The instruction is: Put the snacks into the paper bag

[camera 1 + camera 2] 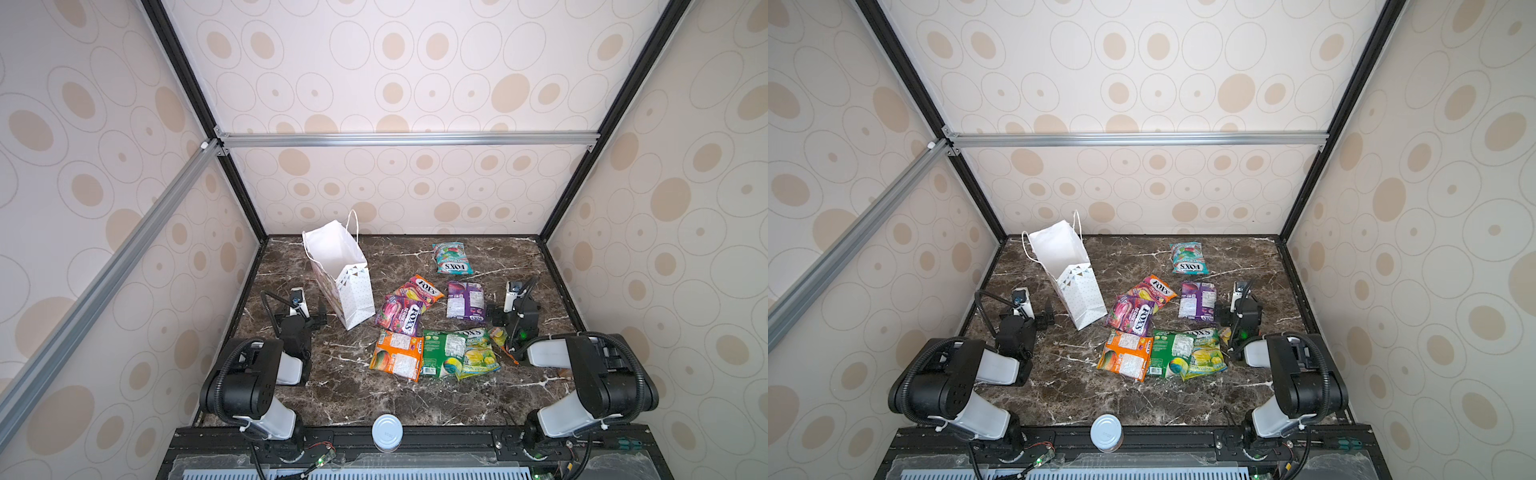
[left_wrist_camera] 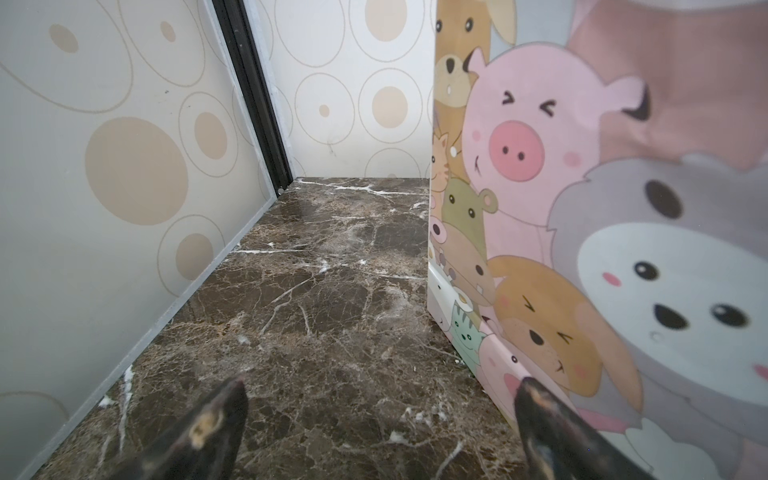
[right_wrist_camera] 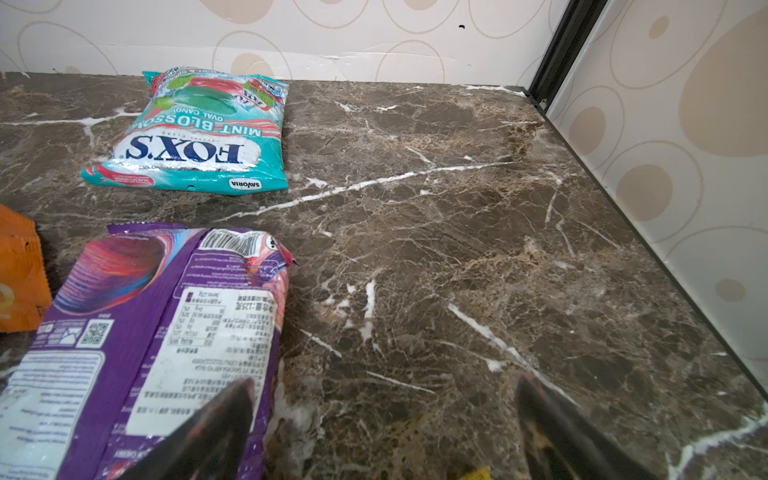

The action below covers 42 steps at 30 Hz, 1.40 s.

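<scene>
Jaws wide apart on both arms, and neither has hold of anything. My left gripper [image 2: 382, 386] sits low just beside the paper bag [image 1: 353, 299], and my right gripper [image 3: 386, 384] has one finger over the edge of the purple packet [image 3: 158, 332]. I judge the job not begun: the bag stands open and looks empty, and all eight snacks [image 1: 399, 318] lie on the table [image 1: 332, 395] — the teal packet [image 1: 451, 258] well apart from the rest.

Paper bag [image 1: 347, 291] left of snacks [image 1: 465, 301] — all on table [image 1: 345, 386].
</scene>
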Each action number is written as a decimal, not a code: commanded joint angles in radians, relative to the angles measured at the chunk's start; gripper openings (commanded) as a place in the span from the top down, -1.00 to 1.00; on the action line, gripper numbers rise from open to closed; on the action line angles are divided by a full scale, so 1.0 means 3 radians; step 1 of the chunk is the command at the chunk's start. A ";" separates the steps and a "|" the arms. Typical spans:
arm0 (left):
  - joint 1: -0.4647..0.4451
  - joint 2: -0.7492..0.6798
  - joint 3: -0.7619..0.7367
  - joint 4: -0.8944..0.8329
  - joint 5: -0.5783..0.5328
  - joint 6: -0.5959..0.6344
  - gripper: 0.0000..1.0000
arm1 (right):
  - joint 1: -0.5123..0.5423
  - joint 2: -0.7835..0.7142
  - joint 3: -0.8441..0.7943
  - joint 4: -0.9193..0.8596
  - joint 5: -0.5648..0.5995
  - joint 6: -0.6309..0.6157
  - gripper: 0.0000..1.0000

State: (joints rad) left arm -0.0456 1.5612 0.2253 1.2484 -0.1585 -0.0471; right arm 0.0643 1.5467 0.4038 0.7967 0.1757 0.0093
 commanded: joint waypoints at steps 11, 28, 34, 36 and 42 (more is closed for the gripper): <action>0.0009 -0.0021 0.0064 0.0081 0.0012 0.0065 -1.00 | 0.0005 -0.0017 0.0058 0.0026 -0.0030 -0.0037 -1.00; 0.0009 -0.1173 0.1776 -0.4255 -0.0317 -0.1179 -1.00 | 0.0030 -0.0875 0.0768 -0.1822 -0.0299 0.0291 -0.98; 0.0008 -0.1663 0.2115 -0.5093 0.0114 -0.1298 -1.00 | 0.0423 -0.1294 0.1003 -0.2654 -0.0355 0.0522 -0.91; 0.0004 -0.1909 0.2180 -0.5290 0.0063 -0.1283 -1.00 | 0.0597 -0.1428 0.1033 -0.2882 -0.0315 0.0548 -0.90; 0.0008 -0.2139 0.2716 -0.5874 0.0368 -0.1080 -1.00 | 0.1214 -0.1865 0.0973 -0.3364 -0.0202 0.0601 -0.83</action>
State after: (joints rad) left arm -0.0456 0.9253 0.9344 -0.3721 -0.1131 -0.3859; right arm 0.3782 1.0405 0.6956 -0.0940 0.0906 0.1692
